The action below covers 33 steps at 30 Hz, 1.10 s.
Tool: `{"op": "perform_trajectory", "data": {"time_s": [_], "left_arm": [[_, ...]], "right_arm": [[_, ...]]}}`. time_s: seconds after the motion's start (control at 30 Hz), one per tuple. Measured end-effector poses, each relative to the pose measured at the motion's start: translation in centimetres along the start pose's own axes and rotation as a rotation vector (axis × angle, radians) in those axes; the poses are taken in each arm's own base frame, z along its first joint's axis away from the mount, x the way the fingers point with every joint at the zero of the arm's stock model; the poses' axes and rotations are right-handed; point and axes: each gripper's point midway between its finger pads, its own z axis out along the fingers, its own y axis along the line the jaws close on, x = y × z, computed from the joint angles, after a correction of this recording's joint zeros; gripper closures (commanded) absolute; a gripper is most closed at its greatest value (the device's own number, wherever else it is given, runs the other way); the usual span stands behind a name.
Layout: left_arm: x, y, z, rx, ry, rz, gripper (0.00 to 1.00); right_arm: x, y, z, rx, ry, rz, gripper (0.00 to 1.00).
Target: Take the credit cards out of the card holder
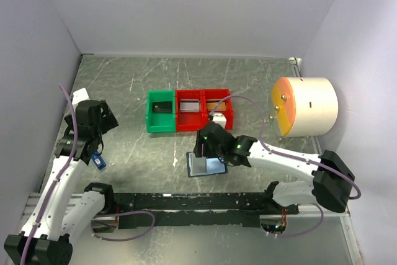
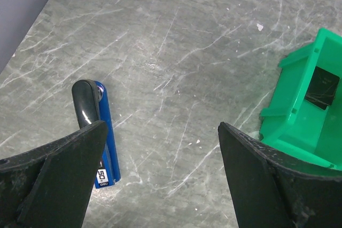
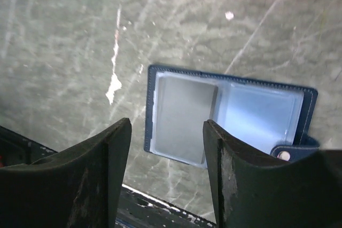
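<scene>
Hovering over card holder [image 3: 262, 116], your right gripper [image 3: 166, 126] sat apart, empty; left gripper [image 2: 161, 129] apart too. Credit card [image 3: 184, 116] looked thin, slick; edge was best hold.

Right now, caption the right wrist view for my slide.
Right gripper poised open above the unfolded card holder on the table, a grey credit card showing in one pocket.

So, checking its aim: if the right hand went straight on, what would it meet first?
The right hand would likely meet the open card holder, at the grey card in one pocket; depth is unclear.
</scene>
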Motion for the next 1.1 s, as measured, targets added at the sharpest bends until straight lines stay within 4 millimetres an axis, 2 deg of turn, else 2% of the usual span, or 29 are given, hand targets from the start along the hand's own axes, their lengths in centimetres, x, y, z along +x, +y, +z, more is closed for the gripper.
{"op": "perform_trajectory", "data": {"time_s": [0.1, 0.3, 0.7, 0.97, 1.1], "left_arm": [[0.1, 0.0, 0.1, -0.002, 0.006, 0.003, 0.03], [0.2, 0.0, 0.3, -0.005, 0.013, 0.007, 0.03], [1.0, -0.7, 0.8, 0.017, 0.051, 0.031, 0.03], [1.2, -1.2, 0.9, 0.042, 0.064, 0.043, 0.04], [1.2, -1.4, 1.0, 0.05, 0.068, 0.045, 0.04]], "right_arm": [[1.9, -0.1, 0.5, 0.061, 0.038, -0.03, 0.45], [3.6, 0.5, 1.8, 0.11, 0.073, -0.058, 0.47], [4.9, -0.3, 4.6, 0.206, 0.125, -0.087, 0.46], [5.4, -0.8, 5.4, 0.249, 0.142, -0.087, 0.42], [5.4, -0.7, 5.4, 0.242, 0.14, -0.076, 0.35]]}}
